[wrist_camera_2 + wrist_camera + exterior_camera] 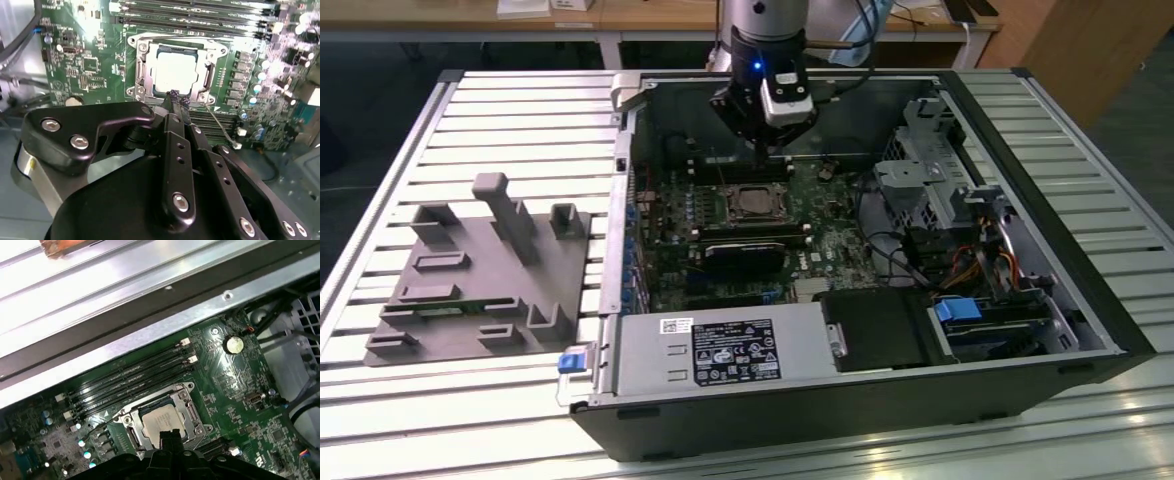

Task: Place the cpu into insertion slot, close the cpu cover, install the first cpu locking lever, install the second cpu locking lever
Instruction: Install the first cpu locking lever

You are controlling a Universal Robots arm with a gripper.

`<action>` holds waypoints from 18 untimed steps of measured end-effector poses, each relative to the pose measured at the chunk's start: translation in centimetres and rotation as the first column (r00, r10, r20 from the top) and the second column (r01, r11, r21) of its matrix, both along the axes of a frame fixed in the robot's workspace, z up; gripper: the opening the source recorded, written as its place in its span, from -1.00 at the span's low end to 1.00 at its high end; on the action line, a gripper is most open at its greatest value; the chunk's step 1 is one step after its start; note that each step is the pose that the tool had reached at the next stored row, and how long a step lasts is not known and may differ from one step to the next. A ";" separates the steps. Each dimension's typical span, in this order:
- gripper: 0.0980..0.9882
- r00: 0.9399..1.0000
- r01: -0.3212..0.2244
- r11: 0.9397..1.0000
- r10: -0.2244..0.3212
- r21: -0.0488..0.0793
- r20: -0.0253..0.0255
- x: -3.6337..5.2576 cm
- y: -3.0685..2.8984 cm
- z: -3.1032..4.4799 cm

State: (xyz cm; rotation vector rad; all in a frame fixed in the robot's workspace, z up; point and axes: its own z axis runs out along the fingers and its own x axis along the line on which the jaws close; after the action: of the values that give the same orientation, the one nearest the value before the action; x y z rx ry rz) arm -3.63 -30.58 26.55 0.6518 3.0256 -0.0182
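Cpu (172, 72) sits in insertion slot (180, 42) (cpu cover (144, 75) down).

In the second wrist view the gripper (176, 97) hides the cpu's (172, 70) nearest edge, that side of the cover (142, 75) and the board just past it. In the exterior view the cover around the cpu can be seen lying flat.

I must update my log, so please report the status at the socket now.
Gripper shut, tips in the air above insertion slot. The cpu seated, cpu cover down over it. One locking lever sticks out loose. No obstruction seen.
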 end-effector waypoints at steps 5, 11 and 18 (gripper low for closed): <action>-0.98 0.997 -0.076 0.997 0.076 0.000 0.000 0.00 0.00 -0.03; -0.98 0.983 -0.182 0.983 0.182 0.000 0.000 0.00 0.00 -0.06; -0.98 0.955 -0.296 0.955 0.296 0.000 0.000 0.00 0.00 -0.09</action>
State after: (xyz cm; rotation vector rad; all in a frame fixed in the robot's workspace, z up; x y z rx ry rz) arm -3.63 -30.59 26.46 0.1910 3.0882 -0.0075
